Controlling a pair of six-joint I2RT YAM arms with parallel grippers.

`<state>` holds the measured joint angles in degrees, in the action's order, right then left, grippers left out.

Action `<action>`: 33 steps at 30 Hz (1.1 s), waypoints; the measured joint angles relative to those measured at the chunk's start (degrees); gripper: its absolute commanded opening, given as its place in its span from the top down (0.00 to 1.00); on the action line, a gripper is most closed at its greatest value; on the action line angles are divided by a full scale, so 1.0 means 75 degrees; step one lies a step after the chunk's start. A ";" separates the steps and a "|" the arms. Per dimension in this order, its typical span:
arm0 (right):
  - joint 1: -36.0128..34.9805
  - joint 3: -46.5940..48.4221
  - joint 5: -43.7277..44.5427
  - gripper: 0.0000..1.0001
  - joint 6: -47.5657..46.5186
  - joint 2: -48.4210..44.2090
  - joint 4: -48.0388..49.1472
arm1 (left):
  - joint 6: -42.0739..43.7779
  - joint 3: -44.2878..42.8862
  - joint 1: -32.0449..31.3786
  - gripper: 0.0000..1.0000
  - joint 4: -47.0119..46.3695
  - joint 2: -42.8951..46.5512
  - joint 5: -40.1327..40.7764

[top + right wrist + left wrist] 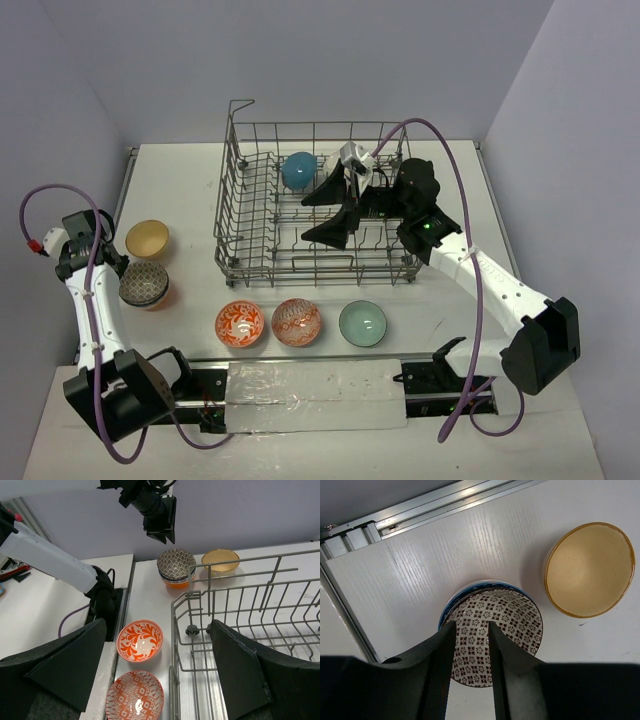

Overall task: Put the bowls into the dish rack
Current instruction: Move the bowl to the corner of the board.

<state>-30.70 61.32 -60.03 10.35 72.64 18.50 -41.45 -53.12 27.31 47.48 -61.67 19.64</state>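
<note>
White wood-grain table (180, 190), pale lilac walls. Grey wire dish rack (300, 262) stood far-centre w/ a glossy teal bowl (298, 170) inside, partly hidden by tines. Right gripper (306, 218) hung over the rack, jaws wide, empty. Left gripper (471, 626) was approx. half open, holding nothing, above the check-print bowl (510, 625) topping the left stack; lower bowls were mostly hidden. Matte tan bowl (590, 570) sat beside it. Near row: floral orange-red bowl (240, 323), lattice orange-red bowl (296, 322), pale green bowl (362, 323).

A white table (180, 180) meets pale walls (330, 60), with an aluminium rail (445, 502) along its left edge.
</note>
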 measured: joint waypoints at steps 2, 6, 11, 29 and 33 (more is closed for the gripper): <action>0.0015 0.0000 0.0029 0.09 -0.0044 0.0000 -0.0035 | -0.0003 0.0000 0.0006 0.62 0.0003 -0.0006 0.0032; 0.0032 0.0000 0.0090 0.09 -0.0140 -0.0003 -0.0105 | -0.0029 0.0000 0.0006 0.61 0.0015 -0.0041 0.0114; 0.0058 0.0000 0.0187 0.09 -0.0289 -0.0003 -0.0283 | -0.0108 0.0017 0.0017 0.61 0.0026 -0.0096 0.0169; 0.0122 0.0000 0.0487 0.09 -0.0536 -0.0003 -0.0647 | -0.0236 0.0210 0.0017 0.61 -0.0082 -0.0726 0.0219; 0.0134 0.0000 0.0493 0.09 -0.0539 -0.0003 -0.0667 | -0.0256 0.0242 0.0020 0.61 -0.0137 -0.0758 0.0233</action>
<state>-29.69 61.32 -56.34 6.31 72.62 13.50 -43.38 -51.31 27.46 46.46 -67.35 21.39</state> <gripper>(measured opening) 0.915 0.390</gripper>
